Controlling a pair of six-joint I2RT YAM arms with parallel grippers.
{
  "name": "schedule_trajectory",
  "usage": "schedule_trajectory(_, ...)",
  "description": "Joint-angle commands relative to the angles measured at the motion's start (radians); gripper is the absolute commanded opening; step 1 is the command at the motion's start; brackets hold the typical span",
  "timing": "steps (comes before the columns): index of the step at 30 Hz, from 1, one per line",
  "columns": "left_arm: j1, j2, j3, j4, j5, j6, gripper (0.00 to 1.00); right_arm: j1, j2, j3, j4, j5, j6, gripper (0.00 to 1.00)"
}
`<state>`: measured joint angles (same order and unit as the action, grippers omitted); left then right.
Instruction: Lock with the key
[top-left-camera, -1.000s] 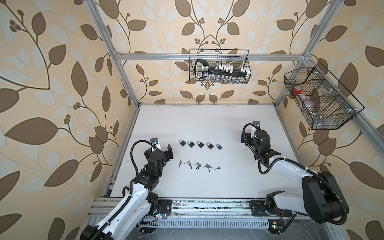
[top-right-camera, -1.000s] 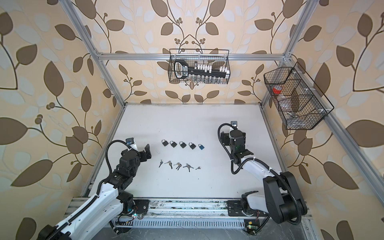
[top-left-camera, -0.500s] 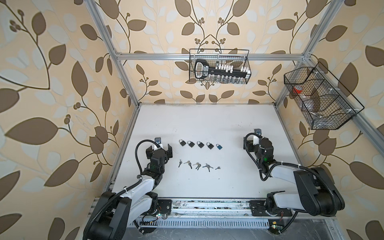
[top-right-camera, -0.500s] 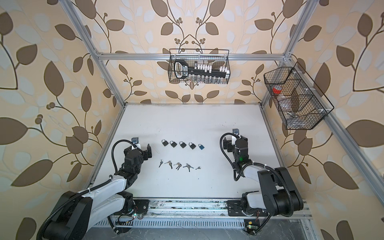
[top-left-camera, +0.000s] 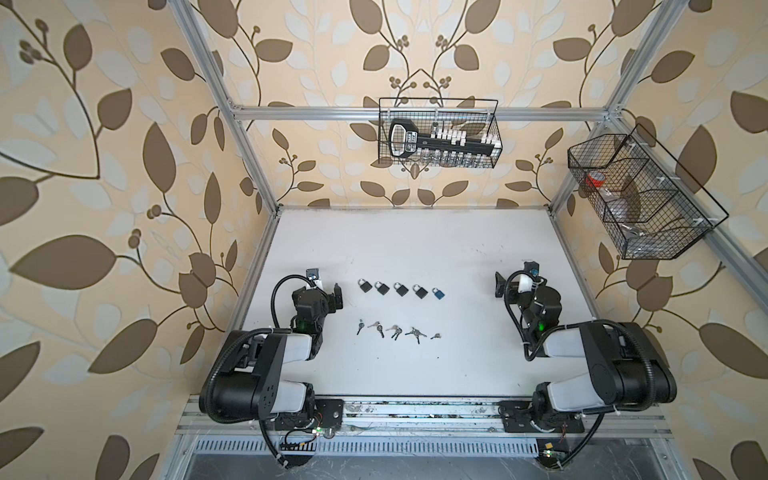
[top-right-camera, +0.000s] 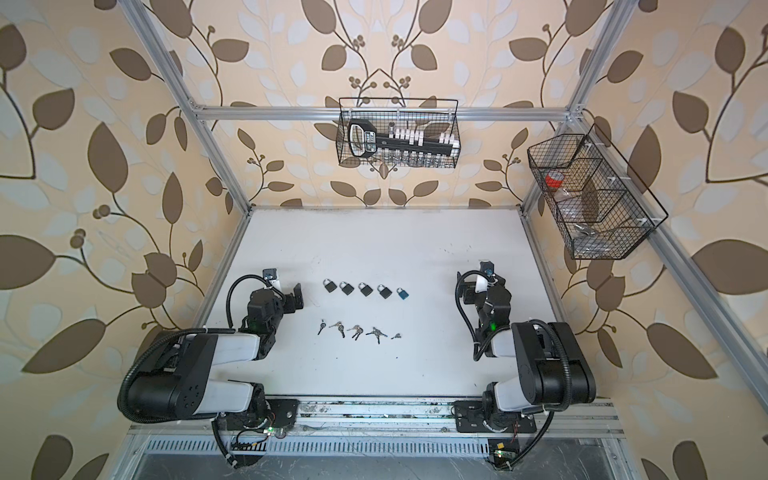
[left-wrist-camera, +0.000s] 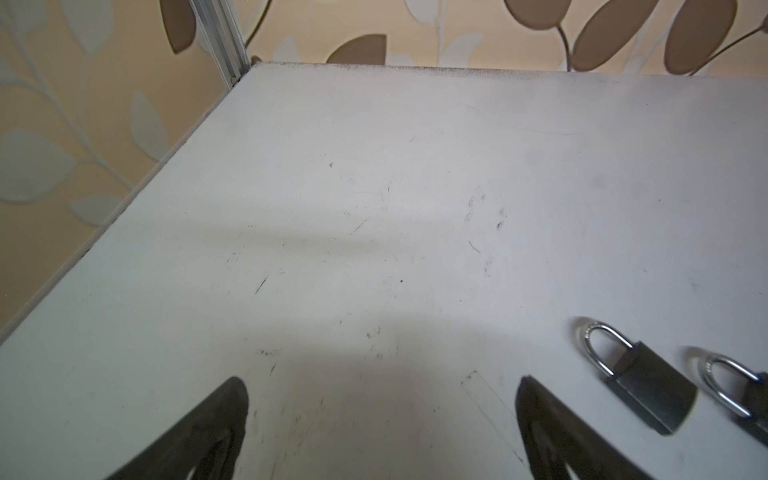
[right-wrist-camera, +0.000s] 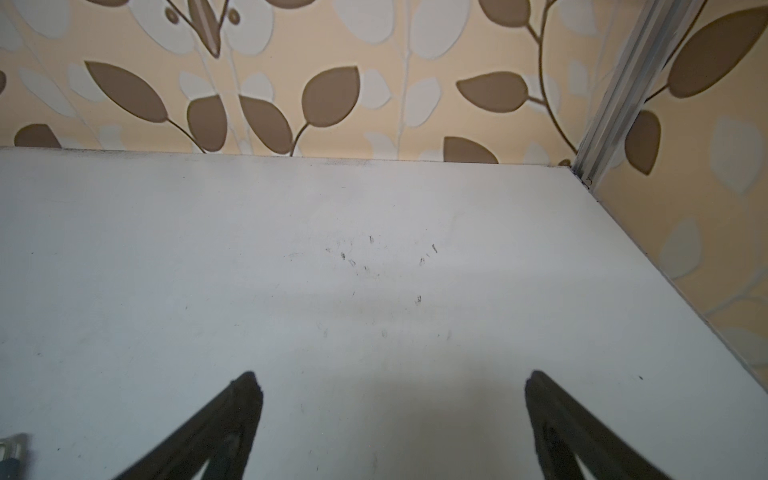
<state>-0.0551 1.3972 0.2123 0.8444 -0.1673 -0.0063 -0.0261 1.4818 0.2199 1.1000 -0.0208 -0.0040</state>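
Both top views are shot from high overhead, tipped slightly toward the back wall (top-left-camera: 324, 174), so the whole white table (top-left-camera: 415, 249) is taken in from far off, nearly identically. The wrist cams are slung low and close over it, aimed forward past the left gripper (left-wrist-camera: 381, 380) and right gripper (right-wrist-camera: 392, 374) at the far edge. Two padlocks (left-wrist-camera: 648, 390) are shared between the left wrist view and the top views.

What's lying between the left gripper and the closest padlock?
Nothing. Only bare white table separates the left gripper from the closest padlock, which lies just outside one finger; the left wrist view shows it clearly.
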Motion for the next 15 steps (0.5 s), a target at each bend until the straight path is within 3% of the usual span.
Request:
schedule_trajectory(1, 0.023, 0.07, 0.05, 0.107, 0.059, -0.006, 0.99, -0.003, 0.001, -0.014, 0.066, -0.066, 0.013, 0.99)
schedule_trajectory(5, 0.04, 0.117, 0.189, -0.12, 0.055, -0.025, 0.99, -0.02, 0.02, 0.019, 0.028, -0.02, 0.055, 0.99)
schedule_trajectory(15, 0.036, 0.097, 0.174, -0.111, 0.061, -0.021, 0.99, -0.025, 0.015, 0.017, 0.024, -0.021, 0.058, 1.0)
